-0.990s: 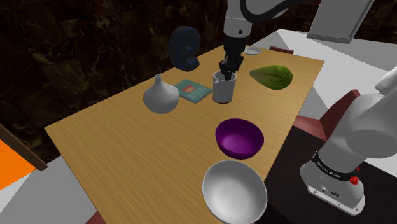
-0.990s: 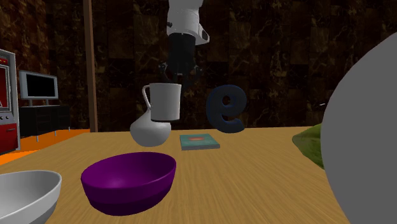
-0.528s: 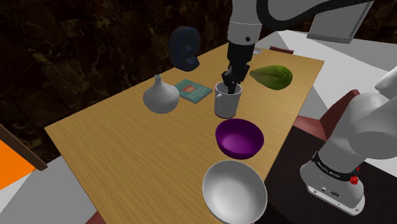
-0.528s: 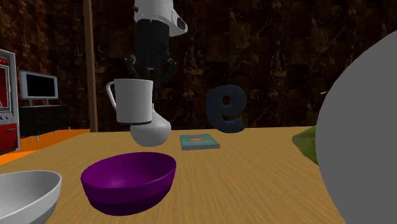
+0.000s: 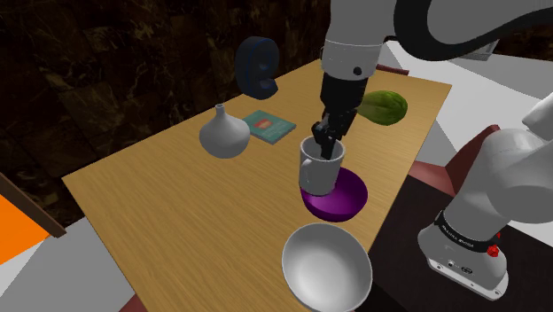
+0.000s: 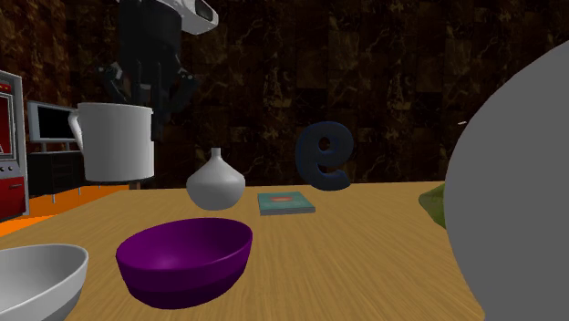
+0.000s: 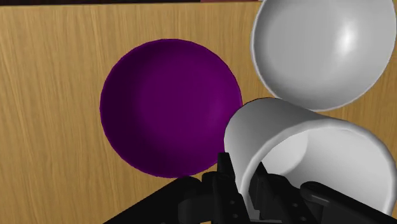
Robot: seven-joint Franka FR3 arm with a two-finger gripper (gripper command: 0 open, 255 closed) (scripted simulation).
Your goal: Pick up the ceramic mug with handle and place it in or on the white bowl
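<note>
our end effector [image 5: 325,140] kept its pinch on the mug [image 5: 319,170] and had carried it from near the book [image 5: 268,125] to above the purple bowl [image 5: 353,200]; we judged the white bowl [image 5: 326,266] next.

A big dark blue letter "e" [image 6: 324,155] stands on the table [image 6: 383,246], mid frame. Small print on the stand [image 5: 463,255] is too tiny to read.

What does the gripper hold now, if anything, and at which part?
The white mug, held in the air by its rim: the gripper pinches the wall there, one finger inside, one outside.
</note>
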